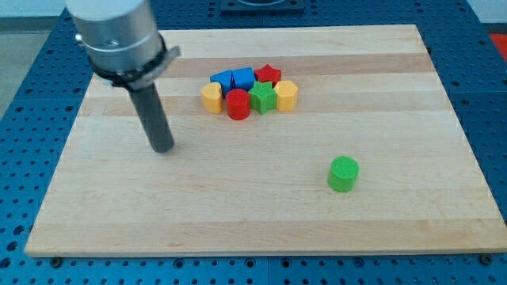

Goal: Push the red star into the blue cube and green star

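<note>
The red star (268,75) sits at the top right of a tight cluster near the board's upper middle. It touches the blue cube (243,78) on its left and the green star (262,97) just below it. A second blue block (222,80) lies left of the cube. My tip (163,147) rests on the board well to the left of and below the cluster, apart from every block.
A yellow block (211,96), a red cylinder (238,104) and a yellow block (286,95) line the cluster's lower side. A green cylinder (343,173) stands alone at lower right. The wooden board (253,214) lies on a blue perforated table.
</note>
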Available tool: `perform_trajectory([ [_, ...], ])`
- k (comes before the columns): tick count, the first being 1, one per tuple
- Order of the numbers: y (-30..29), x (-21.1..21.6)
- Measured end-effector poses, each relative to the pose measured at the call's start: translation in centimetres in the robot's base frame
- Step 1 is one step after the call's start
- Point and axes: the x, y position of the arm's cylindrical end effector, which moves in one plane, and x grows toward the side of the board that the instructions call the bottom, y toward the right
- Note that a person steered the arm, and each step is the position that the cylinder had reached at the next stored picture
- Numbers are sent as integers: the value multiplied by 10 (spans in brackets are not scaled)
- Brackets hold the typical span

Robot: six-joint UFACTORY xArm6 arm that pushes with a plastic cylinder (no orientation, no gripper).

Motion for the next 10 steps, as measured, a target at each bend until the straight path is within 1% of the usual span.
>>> perform_trajectory([
  [1,-23,-80],
  [2,-10,-185],
  [3,72,-224],
  [4,120,-224],
  [5,134,-208],
  [6,143,-190],
  [8,143,-152],
  [9,143,-149],
  [10,143,-130],
])
